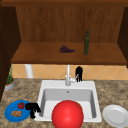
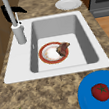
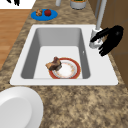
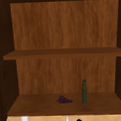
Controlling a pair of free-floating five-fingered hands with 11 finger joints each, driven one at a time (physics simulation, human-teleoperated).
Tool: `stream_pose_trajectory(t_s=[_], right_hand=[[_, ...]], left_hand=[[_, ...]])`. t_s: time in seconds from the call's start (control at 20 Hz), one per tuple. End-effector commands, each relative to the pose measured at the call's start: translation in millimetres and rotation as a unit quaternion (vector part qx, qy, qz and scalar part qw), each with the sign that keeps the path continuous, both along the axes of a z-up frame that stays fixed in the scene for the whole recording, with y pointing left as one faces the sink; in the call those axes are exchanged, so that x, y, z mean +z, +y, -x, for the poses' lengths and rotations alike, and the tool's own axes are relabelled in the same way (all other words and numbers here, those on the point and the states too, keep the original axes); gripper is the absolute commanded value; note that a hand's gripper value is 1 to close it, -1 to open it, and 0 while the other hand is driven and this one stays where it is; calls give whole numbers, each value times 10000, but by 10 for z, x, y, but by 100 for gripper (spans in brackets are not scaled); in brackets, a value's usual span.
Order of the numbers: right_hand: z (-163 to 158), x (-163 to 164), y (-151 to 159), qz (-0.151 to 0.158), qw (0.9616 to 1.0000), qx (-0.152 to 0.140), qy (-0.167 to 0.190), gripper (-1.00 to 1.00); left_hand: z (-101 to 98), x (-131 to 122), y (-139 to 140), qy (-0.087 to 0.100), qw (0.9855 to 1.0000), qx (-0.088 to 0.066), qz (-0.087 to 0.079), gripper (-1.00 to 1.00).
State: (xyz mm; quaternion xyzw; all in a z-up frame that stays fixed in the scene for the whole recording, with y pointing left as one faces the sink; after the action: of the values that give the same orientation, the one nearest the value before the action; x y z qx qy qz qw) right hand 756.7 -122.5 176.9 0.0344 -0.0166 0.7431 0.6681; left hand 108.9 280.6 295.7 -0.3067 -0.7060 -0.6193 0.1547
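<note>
Front view: relaxed left hand (image 1: 32, 108) beside blue plate (image 1: 10, 112) holding tomato (image 1: 21, 105).

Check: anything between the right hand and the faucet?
Nothing visible. The right hand sits right beside the faucet base behind the sink, fingers reaching toward the base; contact unclear.

Light: even and soft, with no lamp to be seen.
Brightest spots: the white sink (image 1: 47, 86) and white plate (image 1: 115, 115) look bright.
Dark spots: the cabinet (image 4: 62, 26) sides are dim and brown.
Shadows: very faint.
Shine: a soft highlight on the red ball.
Sharpness: everything looks a bit fuzzy, with soft edges.
Edges: straight, not bent.
</note>
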Motion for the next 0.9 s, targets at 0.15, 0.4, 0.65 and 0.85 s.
stream_pose_trajectory(t_s=[0.15, 0.4, 0.65, 0.85], right_hand=[[137, 48, 245, 655, 9962, 366, -448, 100], [185, 149, 326, 1407, 9861, 623, -633, 100], [201, 303, 556, 2060, 9741, 596, -716, 100], [178, 332, 767, 3009, 9483, 570, -831, 100]], left_hand=[[0, 0, 0, 0, 10000, 0, 0, 0], [0, 0, 0, 0, 10000, 0, 0, 0], [0, 0, 0, 0, 10000, 0, 0, 0], [0, 0, 0, 0, 10000, 0, 0, 0]])
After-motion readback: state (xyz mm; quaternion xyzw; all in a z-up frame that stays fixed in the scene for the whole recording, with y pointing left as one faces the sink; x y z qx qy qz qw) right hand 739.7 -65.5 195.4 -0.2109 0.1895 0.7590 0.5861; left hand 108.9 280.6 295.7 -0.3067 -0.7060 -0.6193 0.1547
